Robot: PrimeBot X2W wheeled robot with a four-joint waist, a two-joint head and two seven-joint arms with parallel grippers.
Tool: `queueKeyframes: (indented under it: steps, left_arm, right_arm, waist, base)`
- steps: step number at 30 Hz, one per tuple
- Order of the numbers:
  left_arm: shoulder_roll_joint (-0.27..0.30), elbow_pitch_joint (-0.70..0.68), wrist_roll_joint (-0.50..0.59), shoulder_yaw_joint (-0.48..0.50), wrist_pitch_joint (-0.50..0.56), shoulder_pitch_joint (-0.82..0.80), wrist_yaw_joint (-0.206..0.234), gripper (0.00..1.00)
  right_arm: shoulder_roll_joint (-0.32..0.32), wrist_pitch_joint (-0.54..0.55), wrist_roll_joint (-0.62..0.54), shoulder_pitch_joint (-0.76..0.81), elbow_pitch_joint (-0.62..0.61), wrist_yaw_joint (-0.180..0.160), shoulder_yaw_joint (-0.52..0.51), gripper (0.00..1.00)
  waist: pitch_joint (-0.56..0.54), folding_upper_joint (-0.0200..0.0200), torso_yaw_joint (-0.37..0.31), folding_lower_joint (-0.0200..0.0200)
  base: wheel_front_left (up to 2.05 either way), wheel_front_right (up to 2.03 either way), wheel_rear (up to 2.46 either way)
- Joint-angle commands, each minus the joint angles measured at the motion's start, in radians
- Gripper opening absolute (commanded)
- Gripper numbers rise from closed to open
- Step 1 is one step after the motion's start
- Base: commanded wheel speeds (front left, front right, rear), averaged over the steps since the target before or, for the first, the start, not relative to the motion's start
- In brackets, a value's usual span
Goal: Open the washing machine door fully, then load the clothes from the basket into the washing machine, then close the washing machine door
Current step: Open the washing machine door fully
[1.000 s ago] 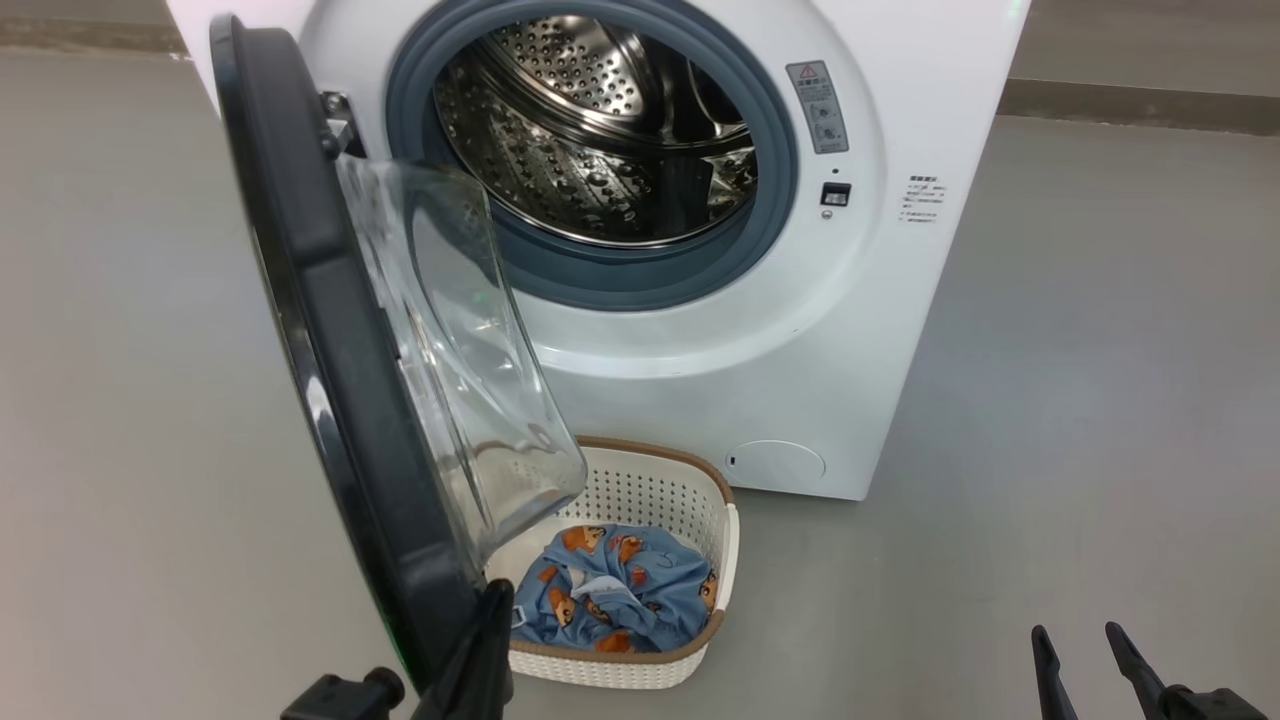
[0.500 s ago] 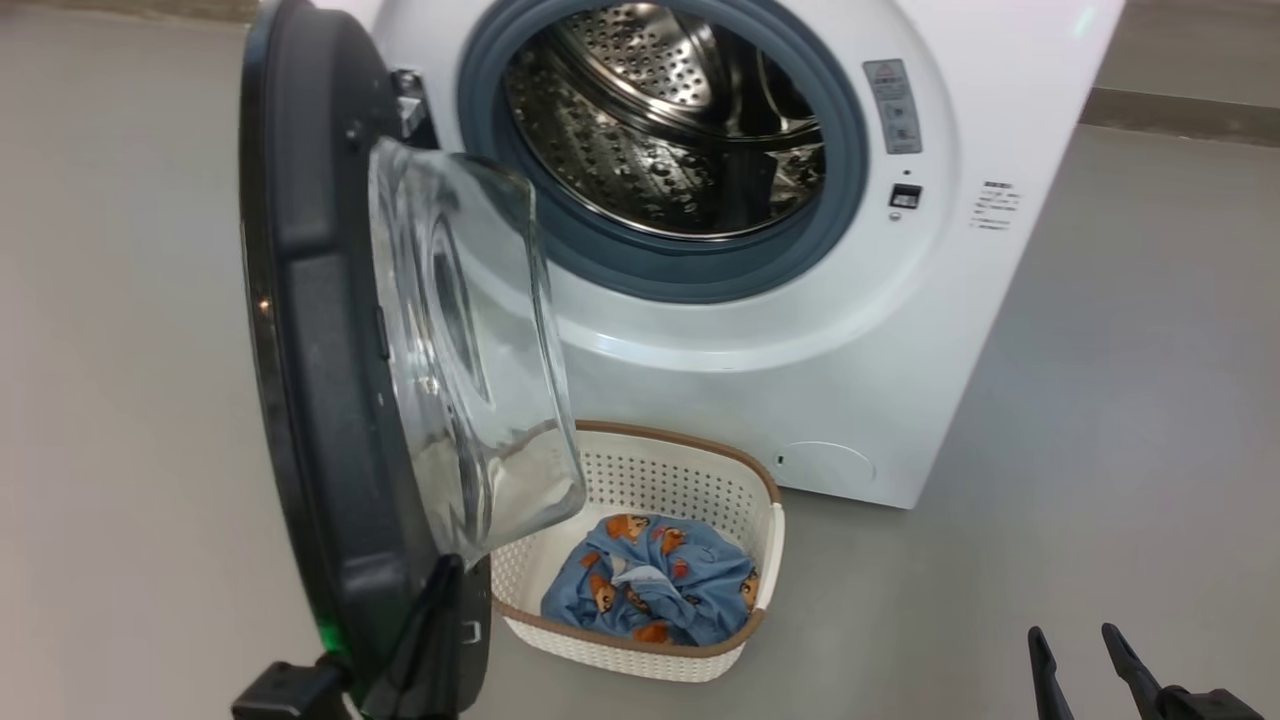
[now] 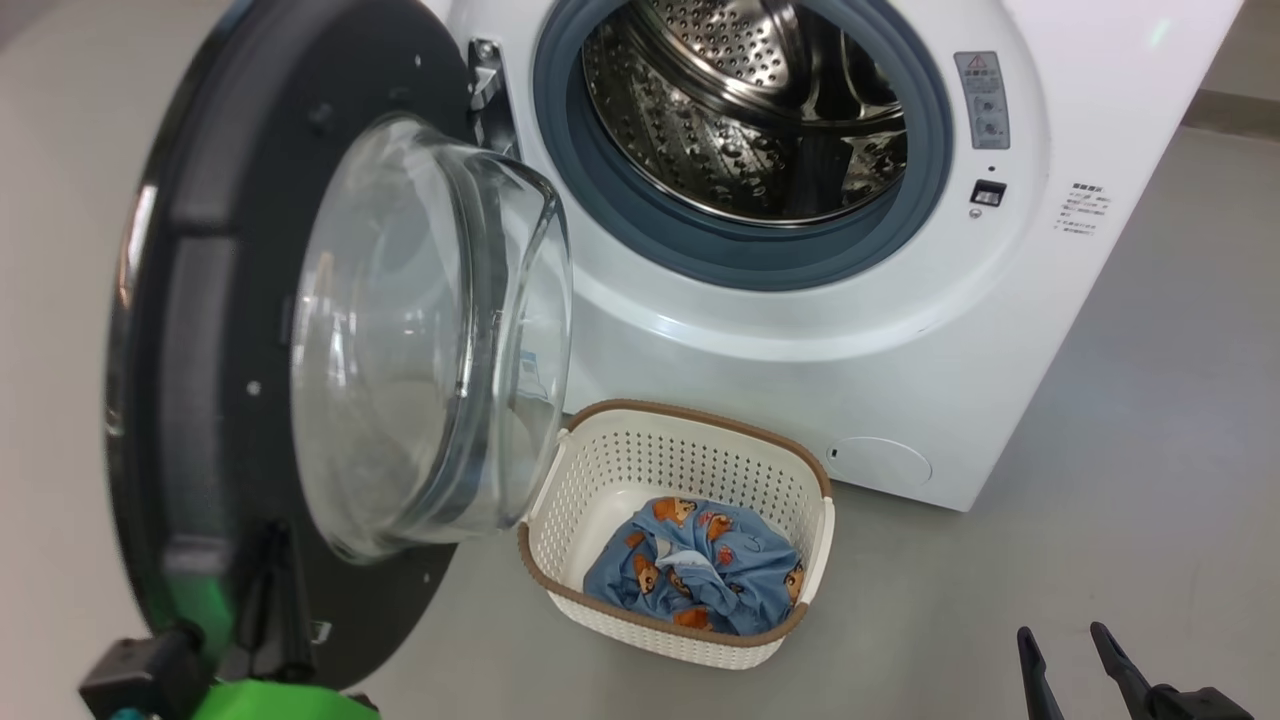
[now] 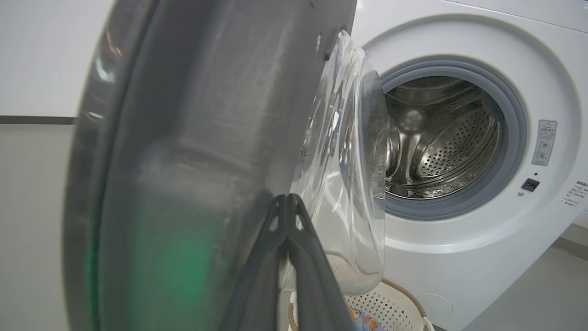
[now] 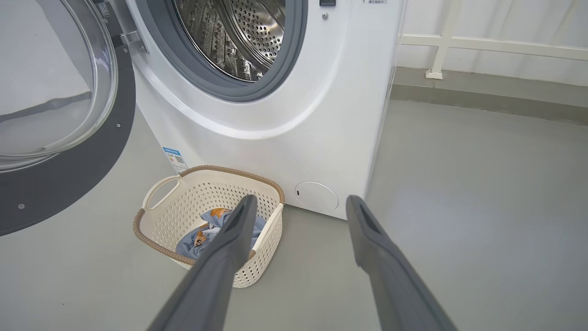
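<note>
On the near left, swung wide on its metal hinge (image 3: pixel 485 78): the washing machine door (image 3: pixel 400 330), inner face and bulging glass turned toward the right. Clenched tip to tip with nothing between, and laid against the dark inner rim low on that door: the left gripper (image 4: pixel 287 201). At the far middle, the washing machine (image 3: pixel 800 330), mouth uncovered, grey gasket (image 3: pixel 760 262) ringing the perforated steel drum (image 3: pixel 740 110). On the grey floor (image 3: pixel 1100 450) just in front of the machine's lower left, partly under the glass bulge: the basket (image 3: pixel 660 465), upright, with the round filter cap (image 3: pixel 880 462) just beyond it to the right. Inside the basket, bunched at the bottom toward the near side: the clothes (image 3: pixel 700 580), blue with orange bears, a bit of white showing. At the near right, well apart from basket and machine: the right gripper (image 3: pixel 1060 635), fingers spread wide, grasping nothing.
</note>
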Motion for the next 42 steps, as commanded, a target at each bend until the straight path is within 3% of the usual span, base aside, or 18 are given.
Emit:
queueKeyframes:
  steps: [1,11,20,30,42]
  left_arm:
    - [0.022,-0.012,-0.003,0.053,-0.015,-0.059,0.018,0.00]
    - [0.048,0.201,-0.021,0.165,-0.108,-0.179,0.061,0.00]
    - [0.079,0.408,-0.026,0.247,-0.170,-0.290,0.073,0.00]
    - [0.118,0.605,0.018,0.304,-0.184,-0.401,0.043,0.00]
    - [0.119,0.688,0.088,0.383,-0.184,-0.414,0.008,0.00]
  right_arm:
    - [-0.013,-0.012,-0.001,-0.012,-0.023,0.002,0.028,1.00]
    - [-0.013,-0.012,-0.002,-0.009,-0.016,0.002,0.033,1.00]
    - [-0.013,-0.012,-0.005,0.001,-0.013,0.002,0.035,1.00]
    - [-0.013,-0.012,-0.005,-0.004,-0.007,0.002,0.037,1.00]
    - [-0.013,-0.012,0.001,-0.001,-0.002,0.002,0.039,1.00]
  waist:
    - [0.005,0.0000,0.004,0.0000]
    - [0.006,0.0000,-0.010,0.0000]
    - [-0.004,0.0000,-0.032,0.0000]
    - [-0.005,0.0000,-0.058,0.0000]
    - [-0.016,0.0000,-0.083,0.0000]
  base:
    - [0.00,0.00,0.00]
    - [0.00,0.00,0.00]
    - [0.00,0.00,0.00]
    - [0.00,0.00,0.00]
    - [0.00,0.00,0.00]
